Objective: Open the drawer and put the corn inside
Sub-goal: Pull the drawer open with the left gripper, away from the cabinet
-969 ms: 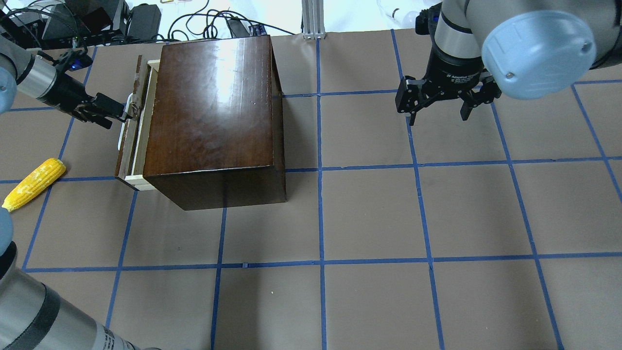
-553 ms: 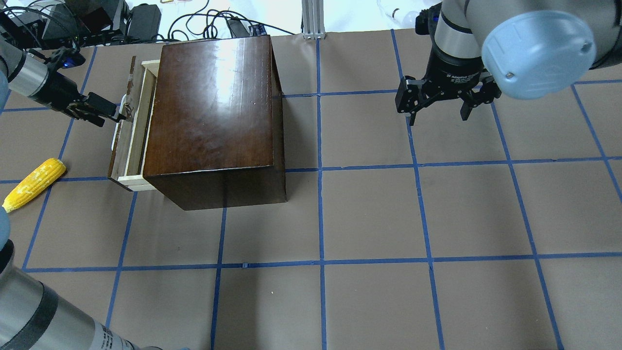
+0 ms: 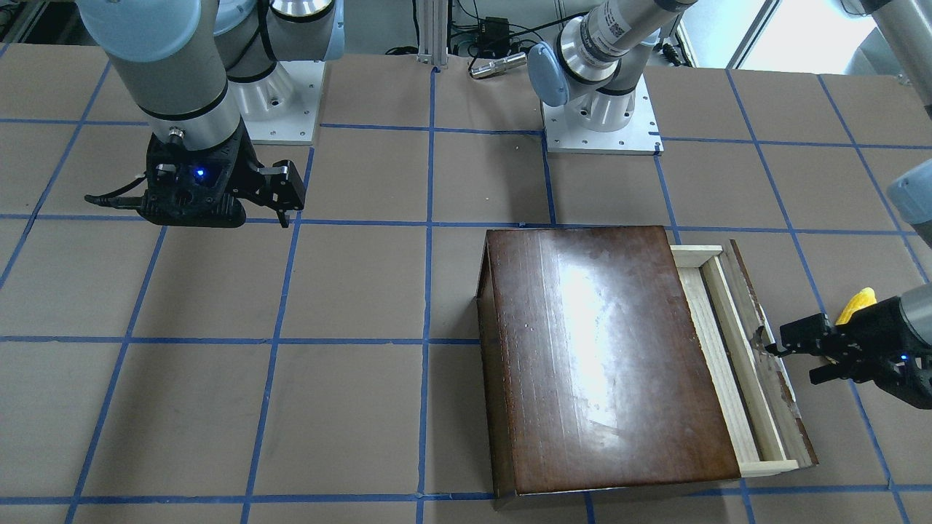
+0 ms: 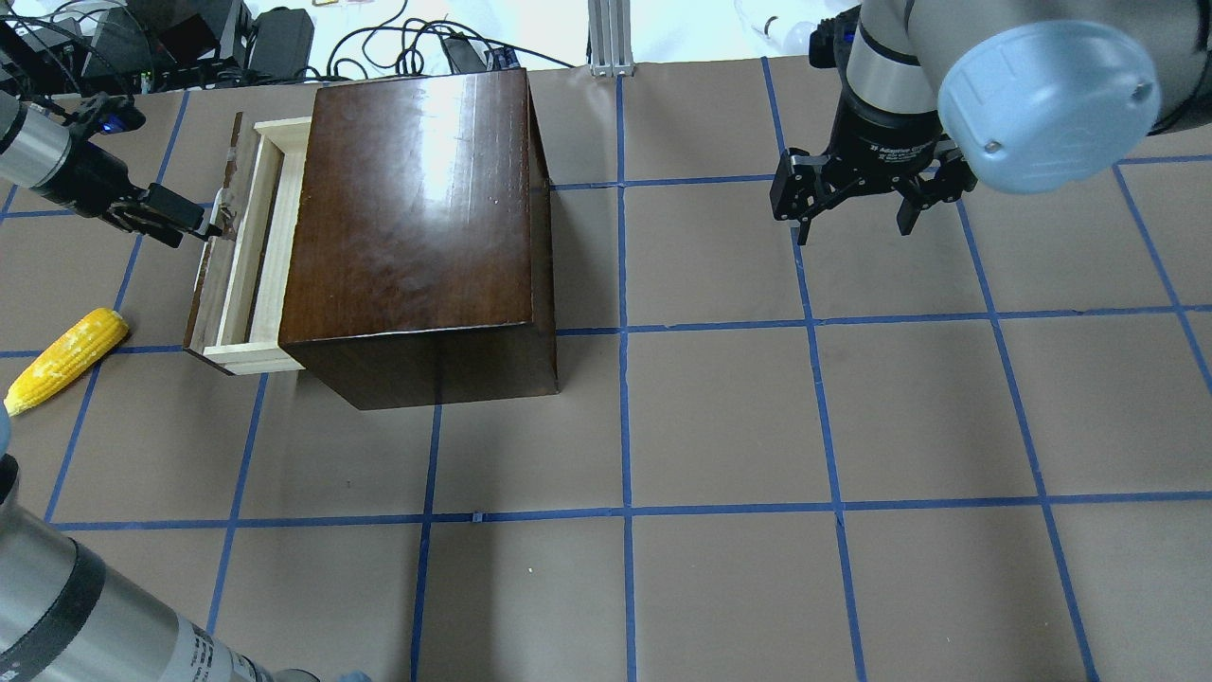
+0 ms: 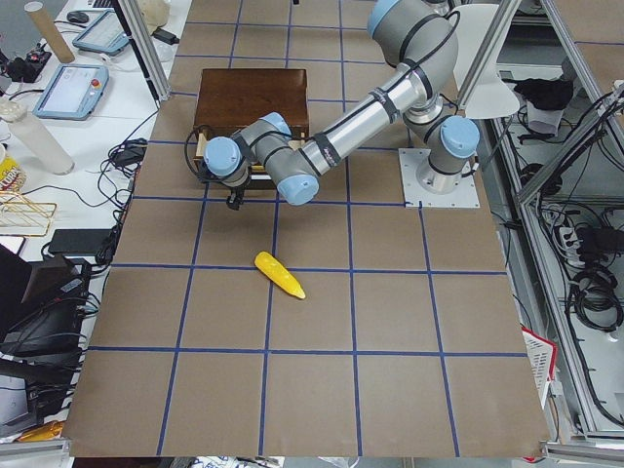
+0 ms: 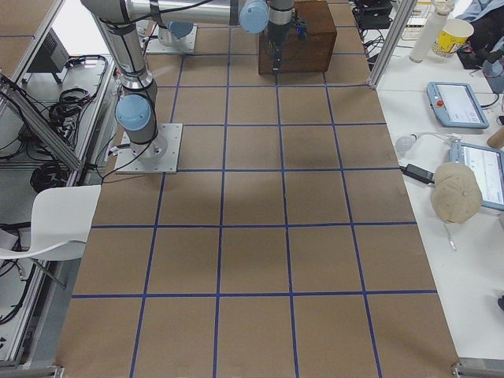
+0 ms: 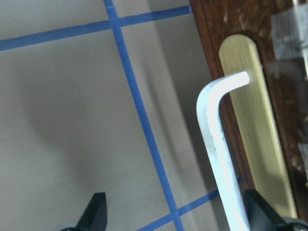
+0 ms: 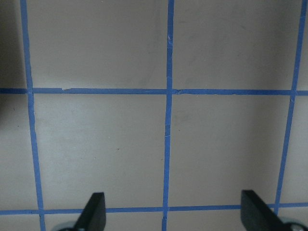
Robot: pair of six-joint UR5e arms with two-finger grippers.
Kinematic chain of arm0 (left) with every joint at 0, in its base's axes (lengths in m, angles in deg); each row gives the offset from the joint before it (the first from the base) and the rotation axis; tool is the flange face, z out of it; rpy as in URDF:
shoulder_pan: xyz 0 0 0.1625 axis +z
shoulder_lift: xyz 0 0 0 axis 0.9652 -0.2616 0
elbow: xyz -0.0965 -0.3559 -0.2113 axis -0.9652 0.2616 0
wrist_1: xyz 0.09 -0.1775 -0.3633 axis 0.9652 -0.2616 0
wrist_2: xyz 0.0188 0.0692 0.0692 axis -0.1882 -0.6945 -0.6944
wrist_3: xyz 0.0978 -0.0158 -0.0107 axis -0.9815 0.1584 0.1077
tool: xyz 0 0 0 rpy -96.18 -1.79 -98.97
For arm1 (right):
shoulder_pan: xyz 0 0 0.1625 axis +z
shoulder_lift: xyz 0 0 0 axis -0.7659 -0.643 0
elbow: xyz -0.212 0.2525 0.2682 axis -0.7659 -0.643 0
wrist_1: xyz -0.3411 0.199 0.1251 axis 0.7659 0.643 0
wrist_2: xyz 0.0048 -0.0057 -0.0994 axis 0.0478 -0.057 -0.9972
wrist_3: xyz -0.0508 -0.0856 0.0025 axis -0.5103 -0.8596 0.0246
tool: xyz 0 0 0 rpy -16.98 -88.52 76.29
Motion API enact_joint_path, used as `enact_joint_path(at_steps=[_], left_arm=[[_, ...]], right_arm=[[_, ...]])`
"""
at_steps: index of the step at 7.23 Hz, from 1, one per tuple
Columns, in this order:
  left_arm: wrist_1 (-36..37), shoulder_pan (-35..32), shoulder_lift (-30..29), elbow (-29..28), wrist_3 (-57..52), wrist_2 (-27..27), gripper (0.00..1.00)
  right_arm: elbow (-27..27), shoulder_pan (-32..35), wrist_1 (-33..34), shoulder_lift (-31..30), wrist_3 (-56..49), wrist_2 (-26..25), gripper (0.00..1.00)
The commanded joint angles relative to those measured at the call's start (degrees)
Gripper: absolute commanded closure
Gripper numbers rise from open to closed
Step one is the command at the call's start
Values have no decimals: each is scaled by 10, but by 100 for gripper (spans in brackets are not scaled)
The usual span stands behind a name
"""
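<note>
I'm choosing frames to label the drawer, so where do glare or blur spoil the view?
Overhead exterior: a glare patch whitens the box top; the drawer is sharp. Exterior front-facing: a similar glare streak on the box. Left wrist-mounted: the handle is close and soft-edged. Exterior right: the box is tiny.

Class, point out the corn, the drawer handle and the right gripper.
corn [image 4: 66,358]: overhead view, middle of the cob.
handle [image 7: 216,144]: left wrist view, on its whitish bar.
right gripper [image 4: 852,227]: overhead view, midway between its open fingers.

Bright overhead light; glare on box [image 4: 417,180] top.
</note>
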Motion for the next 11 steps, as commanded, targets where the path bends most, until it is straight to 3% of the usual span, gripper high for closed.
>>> enact_joint_path(at_steps=[1, 5, 7, 9, 11], left_arm=[[-6, 9, -5, -10, -21, -13, 0], [-12, 25, -12, -30, -49, -26, 0], [-49, 26, 9, -34, -38, -29, 0], [-65, 52, 24, -58, -44, -107, 0], [-53, 94, 9, -57, -158, -139, 0]], right_arm=[[0, 0, 0, -1, 0, 0, 0], [0, 0, 0, -1, 0, 0, 0], [0, 0, 0, 0, 0, 0, 0], [0, 0, 0, -1, 0, 0, 0], [0, 0, 0, -1, 0, 0, 0]])
